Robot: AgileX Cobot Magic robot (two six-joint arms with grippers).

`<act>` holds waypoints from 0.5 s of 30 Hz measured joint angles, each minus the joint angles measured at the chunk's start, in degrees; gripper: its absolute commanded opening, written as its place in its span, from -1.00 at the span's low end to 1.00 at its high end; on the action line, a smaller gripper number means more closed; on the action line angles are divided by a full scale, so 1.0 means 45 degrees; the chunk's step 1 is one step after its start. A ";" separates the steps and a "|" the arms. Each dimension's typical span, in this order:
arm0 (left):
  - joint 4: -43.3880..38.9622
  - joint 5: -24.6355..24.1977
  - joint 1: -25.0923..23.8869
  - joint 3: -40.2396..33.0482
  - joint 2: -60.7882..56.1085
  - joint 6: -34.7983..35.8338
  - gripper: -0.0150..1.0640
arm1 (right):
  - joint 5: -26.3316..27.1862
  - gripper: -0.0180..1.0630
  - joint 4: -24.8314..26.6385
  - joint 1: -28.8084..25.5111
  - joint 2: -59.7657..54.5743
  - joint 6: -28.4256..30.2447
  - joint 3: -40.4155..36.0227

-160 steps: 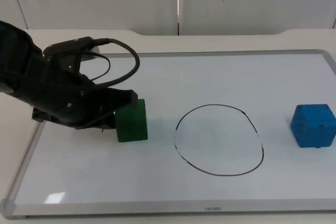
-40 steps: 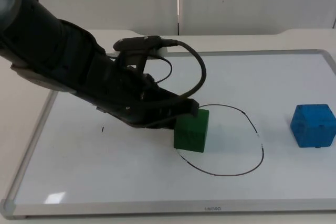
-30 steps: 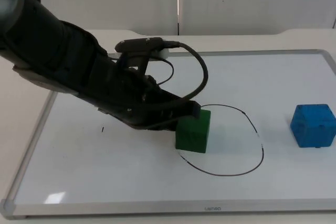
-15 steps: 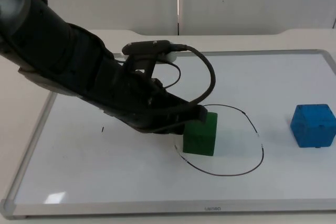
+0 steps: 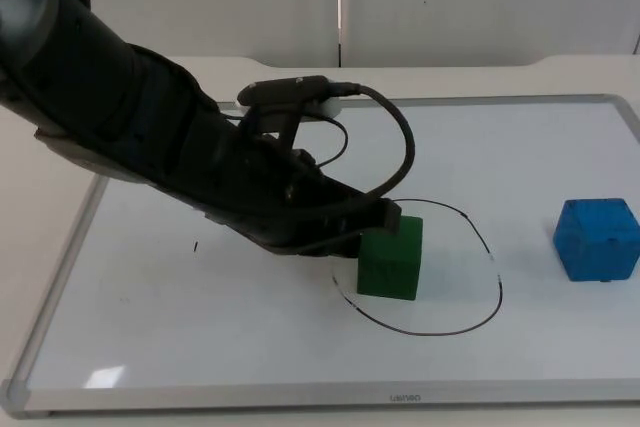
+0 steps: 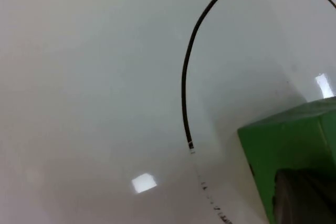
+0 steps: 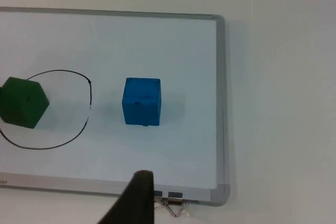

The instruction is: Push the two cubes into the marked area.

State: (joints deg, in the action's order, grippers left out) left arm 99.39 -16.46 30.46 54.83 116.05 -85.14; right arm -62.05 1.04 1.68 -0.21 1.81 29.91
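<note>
The left gripper (image 5: 372, 230) is set low against the left face of the green cube (image 5: 391, 258); whether its fingers are apart or closed cannot be told, and nothing is seen to be gripped. The cube sits just inside the left part of the marked area (image 5: 495, 277), a hand-drawn black oval near the middle of the whiteboard (image 5: 140, 287), closer to its front edge than its far edge. For the push to be done well, contact should be kept flat and centred on the cube's face so that it slides rather than turns, and the push should be eased off once the cube is well within the line, with room left for the second cube.

The board is smooth, glossy and white, framed in grey metal with rounded corners. The green cube looks matte and sharp-edged.

The blue cube (image 5: 597, 238) stands well outside the oval, near the whiteboard's right edge; its surface looks slightly rough. In the right wrist view the right gripper (image 7: 132, 203) waits beyond the front edge; the state of its fingers cannot be told.
</note>
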 measured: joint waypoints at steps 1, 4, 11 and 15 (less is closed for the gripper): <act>0.0000 0.0000 0.0000 0.0000 0.0000 0.0000 -0.98 | 0.0000 0.98 0.0000 0.0000 0.0000 0.0000 0.0000; 0.0000 0.0000 0.0000 0.0000 0.0000 0.0000 -0.98 | 0.0000 0.98 0.0000 0.0000 0.0000 0.0000 0.0000; -0.0028 0.0086 -0.0087 0.0000 -0.0090 0.0000 -0.98 | 0.0000 0.98 0.0000 0.0000 0.0000 0.0000 0.0000; -0.0497 0.0217 -0.0497 0.0000 -0.1045 0.0033 -0.98 | 0.0000 0.98 0.0000 0.0000 0.0000 0.0000 0.0000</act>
State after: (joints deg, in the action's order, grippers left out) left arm 97.16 -15.48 28.23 54.83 111.35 -84.99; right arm -62.05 1.04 1.68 -0.21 1.81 29.91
